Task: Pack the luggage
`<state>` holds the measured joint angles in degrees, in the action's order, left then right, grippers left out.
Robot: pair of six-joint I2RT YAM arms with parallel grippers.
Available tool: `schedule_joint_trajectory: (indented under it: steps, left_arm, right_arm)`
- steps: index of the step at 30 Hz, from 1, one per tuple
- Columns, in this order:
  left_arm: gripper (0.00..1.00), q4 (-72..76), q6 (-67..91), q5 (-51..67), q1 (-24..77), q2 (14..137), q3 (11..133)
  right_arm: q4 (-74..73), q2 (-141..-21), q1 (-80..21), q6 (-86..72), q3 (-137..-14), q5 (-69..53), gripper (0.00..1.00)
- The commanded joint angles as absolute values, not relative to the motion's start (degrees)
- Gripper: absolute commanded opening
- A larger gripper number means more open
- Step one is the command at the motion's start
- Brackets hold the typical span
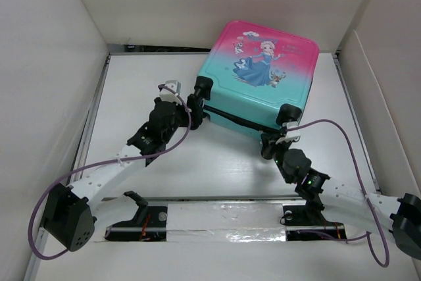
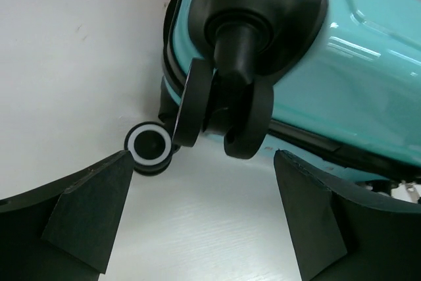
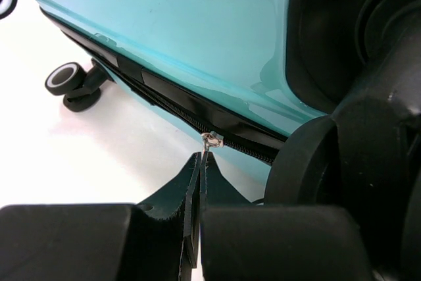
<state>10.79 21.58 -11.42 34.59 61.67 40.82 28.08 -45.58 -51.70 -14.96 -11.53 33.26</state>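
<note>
The luggage (image 1: 263, 77) lies flat and closed at the back middle of the table, pink-to-teal shell with the princess print facing up. My left gripper (image 1: 195, 108) is open and empty, its fingers (image 2: 85, 208) either side of the near-left wheel (image 2: 223, 113), just short of it. My right gripper (image 1: 273, 141) is shut on the metal zipper pull (image 3: 210, 141) on the black zipper trim (image 3: 164, 100) along the near side, beside the near-right wheel (image 1: 288, 114). The teal shell shows in the right wrist view (image 3: 184, 24).
White walls enclose the table on the left, back and right. A lower black-and-white wheel (image 2: 151, 146) rests on the table under the left corner; another (image 3: 66, 83) shows under the near side. Purple cables (image 1: 342, 143) trail from both arms.
</note>
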Motion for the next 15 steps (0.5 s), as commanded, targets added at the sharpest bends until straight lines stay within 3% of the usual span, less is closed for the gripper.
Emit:
schedule_joint_trajectory:
  steps: [1,11,15]
  left_arm:
    - [0.87,12.13,18.46,-11.62,33.58,61.69,42.27]
    - [0.82,16.44,13.98,-4.49,31.38,72.58,48.5]
    - [0.68,18.8,13.27,-4.22,31.38,74.79,49.66]
  right_arm:
    - [33.49,-45.26,-52.12,-16.08,-12.39,27.16,0.0]
    - [33.05,-44.03,-52.12,-16.08,-11.78,26.37,0.0]
    - [32.87,-43.51,-52.12,-15.91,-11.78,26.28,0.0]
